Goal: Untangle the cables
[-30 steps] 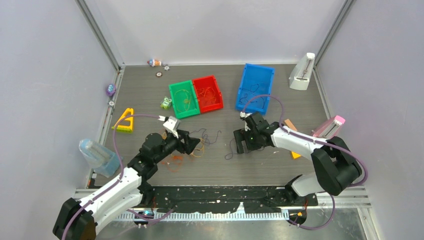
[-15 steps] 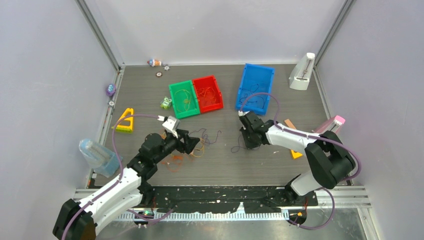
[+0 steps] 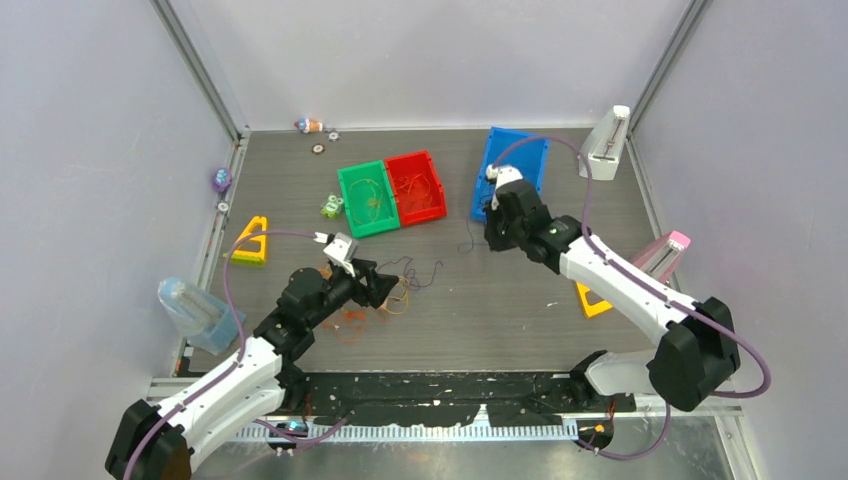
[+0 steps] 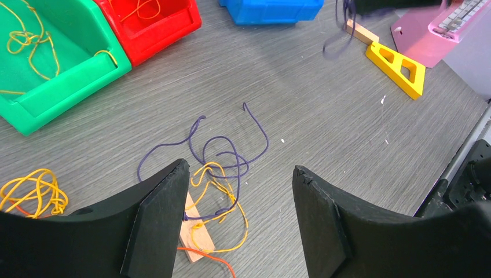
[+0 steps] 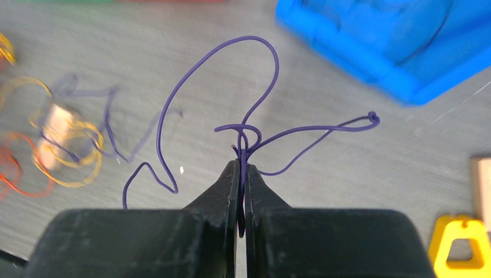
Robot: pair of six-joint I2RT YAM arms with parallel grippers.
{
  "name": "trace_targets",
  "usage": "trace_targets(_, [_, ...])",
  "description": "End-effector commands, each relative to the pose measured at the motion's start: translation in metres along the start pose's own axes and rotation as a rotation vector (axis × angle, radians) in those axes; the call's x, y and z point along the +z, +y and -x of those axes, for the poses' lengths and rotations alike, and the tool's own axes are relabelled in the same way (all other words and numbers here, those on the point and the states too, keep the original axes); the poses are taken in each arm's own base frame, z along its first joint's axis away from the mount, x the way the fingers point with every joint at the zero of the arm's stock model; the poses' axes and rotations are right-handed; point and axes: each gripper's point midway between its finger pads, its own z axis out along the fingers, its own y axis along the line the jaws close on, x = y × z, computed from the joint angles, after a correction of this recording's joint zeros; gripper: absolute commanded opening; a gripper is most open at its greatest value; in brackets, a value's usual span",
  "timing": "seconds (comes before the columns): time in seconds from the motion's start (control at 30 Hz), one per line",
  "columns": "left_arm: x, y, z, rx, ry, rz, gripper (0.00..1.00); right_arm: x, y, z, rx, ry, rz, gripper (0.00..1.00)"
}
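Supporting surface: grey wood-grain table [image 3: 520, 320]; bins, cables and both arms sit on it.
Right gripper [image 5: 240, 165]: fingers pressed together, pinching a purple cable [image 5: 249, 38] at the tips. In the top view it is at the near-left corner of the blue bin [image 3: 530, 150].
Left gripper [image 4: 240, 179]: fingers spread wide with nothing between them, poised over the tangle. It is not in contact with the table.
Bins: green bin [image 4: 75, 72] and red bin [image 4: 162, 32] stand side by side, touching, each with yellow or orange wire inside. The blue bin holds dark wire.
Purple cable, shape: loops arch out beyond the fingertips, ends free.
Tangle [image 4: 223, 174]: purple and yellow wires interlaced on the table, orange-red strand [image 4: 202, 255] at its near edge.
Yellow bundle [image 4: 35, 191]: left of the tangle, apart from it.
Tan block [image 4: 194, 231]: beneath the yellow loops, just beside one left finger.
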Motion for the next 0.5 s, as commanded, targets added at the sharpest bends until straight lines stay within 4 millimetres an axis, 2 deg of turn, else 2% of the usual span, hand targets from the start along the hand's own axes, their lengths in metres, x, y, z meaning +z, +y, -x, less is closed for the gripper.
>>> trace_targets(0.0, [0.001, -0.003, 0.014, 0.02, -0.059, -0.013, 0.66, -0.033, -0.008, 0.071, 0.031, -0.18, -0.009, 0.05])
trace_targets(0.17, [0.002, -0.003, 0.014, 0.02, -0.06, -0.011, 0.66, -0.052, -0.031, 0.126, 0.088, -0.291, -0.037, 0.05])
trace_targets(0.27, [0.002, -0.003, 0.014, 0.019, -0.056, -0.014, 0.66, -0.048, -0.044, 0.146, 0.129, -0.303, -0.044, 0.05])
trace_targets(0.3, [0.003, -0.003, 0.014, 0.019, -0.056, -0.014, 0.66, -0.051, -0.051, 0.158, 0.156, -0.323, -0.037, 0.05])
trace_targets(0.33, [0.002, -0.003, 0.014, 0.02, -0.055, -0.014, 0.66, -0.041, -0.055, 0.159, 0.172, -0.305, -0.04, 0.05])
trace_targets(0.37, [0.002, -0.003, 0.014, 0.019, -0.055, -0.014, 0.66, -0.043, -0.061, 0.169, 0.203, -0.318, -0.029, 0.05])
trace_targets(0.4, [0.002, -0.003, 0.014, 0.02, -0.055, -0.013, 0.66, -0.03, -0.057, 0.169, 0.212, -0.288, 0.022, 0.05])
trace_targets(0.47, [0.002, -0.003, 0.013, 0.02, -0.055, -0.01, 0.66, -0.014, -0.067, 0.177, 0.263, -0.265, 0.061, 0.05])
